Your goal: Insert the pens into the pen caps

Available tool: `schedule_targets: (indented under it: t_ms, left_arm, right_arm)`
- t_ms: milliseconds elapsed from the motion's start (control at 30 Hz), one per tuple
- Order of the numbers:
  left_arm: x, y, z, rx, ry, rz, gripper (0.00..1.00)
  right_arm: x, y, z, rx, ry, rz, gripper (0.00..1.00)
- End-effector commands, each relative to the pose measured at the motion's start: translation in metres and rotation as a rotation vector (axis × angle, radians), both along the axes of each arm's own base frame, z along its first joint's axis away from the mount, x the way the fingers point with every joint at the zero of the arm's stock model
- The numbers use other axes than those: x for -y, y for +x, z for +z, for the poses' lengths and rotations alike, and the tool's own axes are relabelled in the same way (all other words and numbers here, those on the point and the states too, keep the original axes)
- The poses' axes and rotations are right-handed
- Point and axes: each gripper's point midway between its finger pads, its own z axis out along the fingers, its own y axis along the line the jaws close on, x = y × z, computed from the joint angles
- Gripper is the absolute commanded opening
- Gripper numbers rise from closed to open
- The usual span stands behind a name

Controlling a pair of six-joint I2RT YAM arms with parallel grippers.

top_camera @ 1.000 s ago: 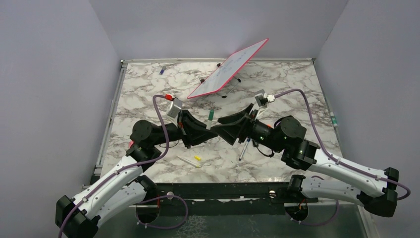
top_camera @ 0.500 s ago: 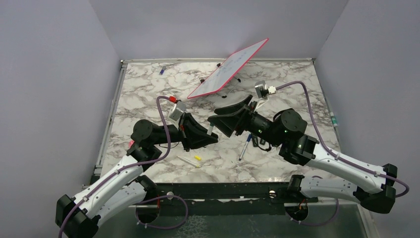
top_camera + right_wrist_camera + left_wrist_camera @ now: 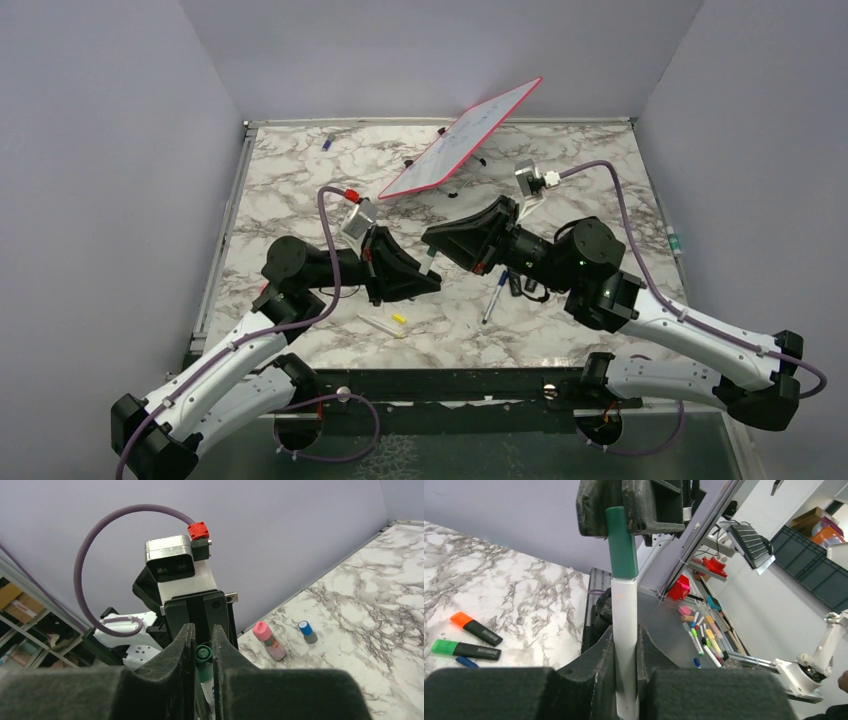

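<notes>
1. Looking down from overhead, I see the left gripper [image 3: 428, 273] and the right gripper [image 3: 432, 242] nose to nose above the marble table [image 3: 300, 190]. A white pen [image 3: 430, 265] bridges the short gap between their tips. A blue-tipped pen [image 3: 492, 298] lies on the table under the right gripper's wrist. A yellow-ended pen [image 3: 384, 323] lies on the near side of the left gripper. A whiteboard [image 3: 460, 140] stands tilted beyond both tools.
2. From the left wrist, the left fingers [image 3: 589, 680] are pressed onto the white barrel, which runs straight out ahead of them. A green cap [image 3: 621, 542] sits at the barrel's far end, its rim meeting the white plastic. The right gripper clamps that cap from the opposite side. Well off to the left of the fingers, an orange highlighter [image 3: 476, 628] and a green highlighter [image 3: 464, 649] lie close together on the table.
3. From the right wrist, the right fingers [image 3: 185, 650] pinch the green cap, whose round end shows between them. The left gripper faces them directly ahead. To the right of the fingers, near the table's edge, stand a pink-topped item [image 3: 268, 640] and a blue-topped item [image 3: 306, 631]; I cannot tell what they are.
</notes>
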Motion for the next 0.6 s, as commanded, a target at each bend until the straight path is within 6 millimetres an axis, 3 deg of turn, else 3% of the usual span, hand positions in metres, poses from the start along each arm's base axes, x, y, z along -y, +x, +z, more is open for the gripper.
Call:
schedule_targets:
  t_ms: [0,267,567]
  left_arm:
    - [-0.008,-0.004,0.06,0.088,-0.115,0.025,0.0]
    - [0.0,0.013,0.075,0.097,-0.089,0.074,0.0]
    - [0.01,0.031,0.089,0.166,-0.067,0.112,0.0]
  right_arm:
    - [-0.005,-0.027,-0.041,-0.069,-0.094,0.147,0.01]
    - [-0.006,-0.051,-0.052,-0.116,-0.174,0.277,0.01]
    - [-0.009,-0.051,-0.085,-0.215,-0.269,0.278,0.01]
